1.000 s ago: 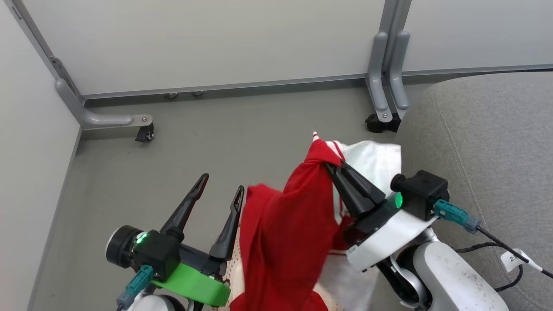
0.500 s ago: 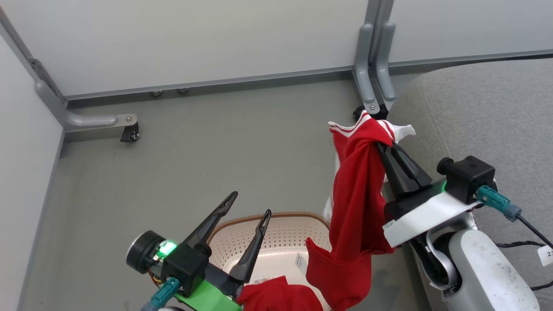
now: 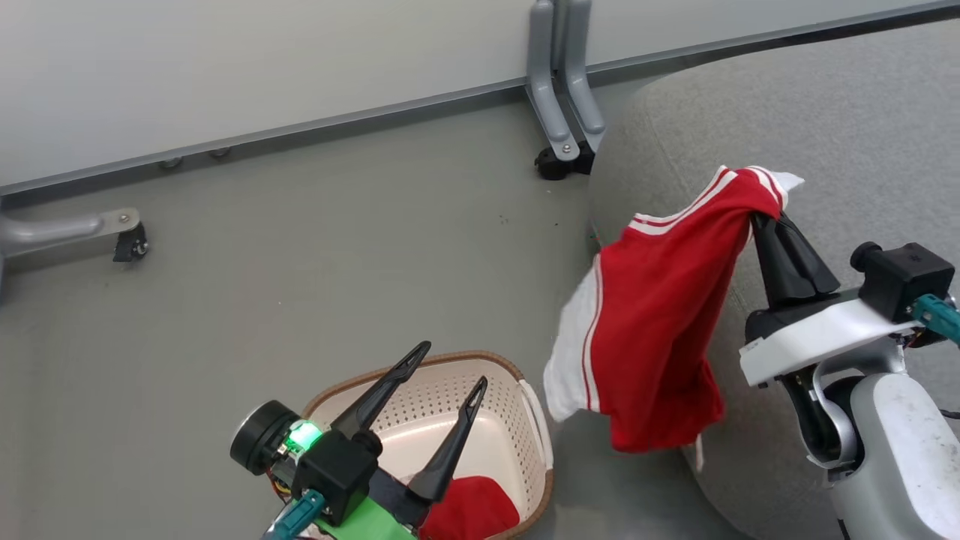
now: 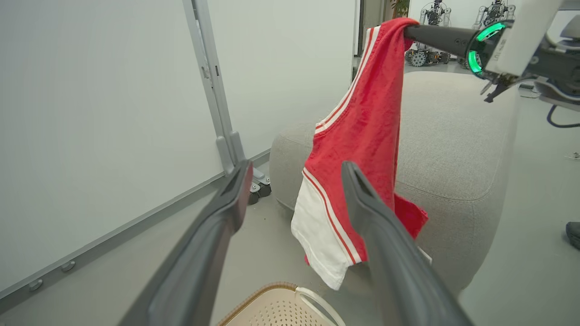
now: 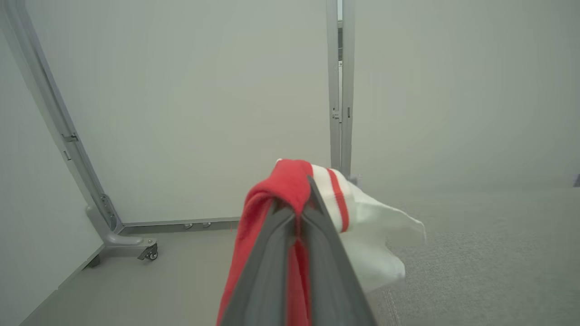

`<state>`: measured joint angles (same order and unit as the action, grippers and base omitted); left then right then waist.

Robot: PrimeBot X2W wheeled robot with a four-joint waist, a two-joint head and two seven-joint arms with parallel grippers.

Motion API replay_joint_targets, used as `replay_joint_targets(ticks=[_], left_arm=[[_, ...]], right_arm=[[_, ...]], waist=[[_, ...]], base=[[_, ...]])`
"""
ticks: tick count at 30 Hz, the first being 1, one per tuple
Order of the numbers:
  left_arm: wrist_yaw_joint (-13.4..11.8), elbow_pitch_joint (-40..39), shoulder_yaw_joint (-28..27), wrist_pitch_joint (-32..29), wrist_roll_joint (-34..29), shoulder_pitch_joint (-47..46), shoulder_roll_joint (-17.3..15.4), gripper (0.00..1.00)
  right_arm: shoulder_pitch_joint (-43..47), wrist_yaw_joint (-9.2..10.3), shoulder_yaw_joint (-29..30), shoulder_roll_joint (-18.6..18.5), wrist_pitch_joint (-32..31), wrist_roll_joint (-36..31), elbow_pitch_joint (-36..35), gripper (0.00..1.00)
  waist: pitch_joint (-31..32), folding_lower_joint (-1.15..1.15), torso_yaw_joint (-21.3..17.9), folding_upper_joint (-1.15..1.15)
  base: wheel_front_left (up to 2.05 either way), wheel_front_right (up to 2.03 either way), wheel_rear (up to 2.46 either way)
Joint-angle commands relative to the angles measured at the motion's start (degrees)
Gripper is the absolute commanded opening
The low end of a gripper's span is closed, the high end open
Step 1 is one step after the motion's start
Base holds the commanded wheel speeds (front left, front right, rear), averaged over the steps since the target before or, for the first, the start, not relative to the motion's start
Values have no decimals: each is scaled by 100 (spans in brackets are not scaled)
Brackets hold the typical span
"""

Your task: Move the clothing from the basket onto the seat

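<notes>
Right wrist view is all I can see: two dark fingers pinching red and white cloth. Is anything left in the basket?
Observer: Yes, a plain bright red garment lies in the oval cream perforated plastic basket.
Operator: And the other claw?
Observer: The left gripper hangs open above that basket, holding nothing.
Operator: Is my cloth on the sofa?
Observer: Not yet; the red and white striped shirt dangles from the right gripper at the large grey fabric seat's rounded edge.
</notes>
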<state>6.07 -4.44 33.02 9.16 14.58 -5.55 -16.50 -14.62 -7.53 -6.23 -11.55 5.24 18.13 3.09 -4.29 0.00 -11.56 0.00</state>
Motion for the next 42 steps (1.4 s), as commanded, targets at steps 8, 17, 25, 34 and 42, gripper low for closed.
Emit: replay_joint_targets(ticks=[8, 17, 25, 34, 42], left_arm=[[36, -158, 87, -40, -45, -235, -144, 100], [11, -322, 95, -95, -63, -429, -234, 100], [41, -506, 84, -156, -128, -752, -382, 100], [87, -671, 65, -92, -222, -1311, -520, 100], [98, -782, 100, -3, -276, -1730, -602, 100]], right_arm=[[-71, 8, 673, 22, -91, -88, 6, 0], [-435, 8, 1161, 21, -146, 53, 281, 0], [-1435, 8, 1550, -190, -168, 341, 755, 0], [-2836, 8, 2213, -787, -335, 324, 1265, 0], [-3725, 8, 2799, -1472, -458, 234, 1602, 0]], waist=[[-483, 0, -708, 0], [-837, 0, -963, 0], [-1325, 0, -901, 0], [-2030, 0, -423, 0], [-2588, 0, -18, 0]], base=[[0, 0, 0], [0, 0, 0], [0, 0, 0], [0, 0, 0], [0, 0, 0]])
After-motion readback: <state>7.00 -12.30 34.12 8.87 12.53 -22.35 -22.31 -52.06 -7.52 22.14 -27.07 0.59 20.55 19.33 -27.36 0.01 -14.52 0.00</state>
